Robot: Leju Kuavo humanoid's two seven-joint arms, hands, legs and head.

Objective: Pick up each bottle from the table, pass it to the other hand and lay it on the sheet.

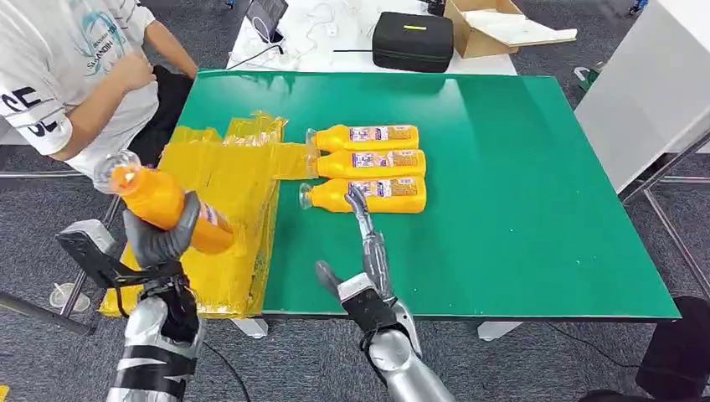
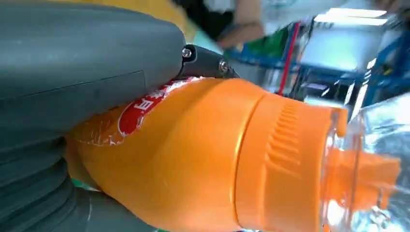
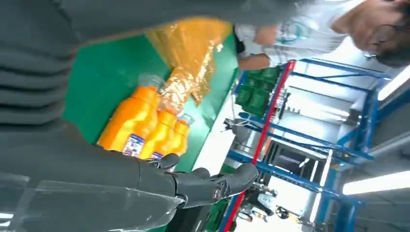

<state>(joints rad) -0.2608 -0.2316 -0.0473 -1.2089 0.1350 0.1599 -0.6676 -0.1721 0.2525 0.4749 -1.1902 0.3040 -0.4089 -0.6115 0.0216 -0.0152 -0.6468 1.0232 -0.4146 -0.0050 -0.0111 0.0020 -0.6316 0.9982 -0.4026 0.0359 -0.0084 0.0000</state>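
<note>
Left hand (image 1: 161, 239) grips one orange bottle (image 1: 167, 205), raised over the yellow sheet (image 1: 226, 180); laying down not yet done. Right hand (image 1: 362, 251) open, empty, fingertips well above three bottles (image 1: 368, 167) lying on the counter (image 1: 519, 184). Sheet looks bare.
</note>
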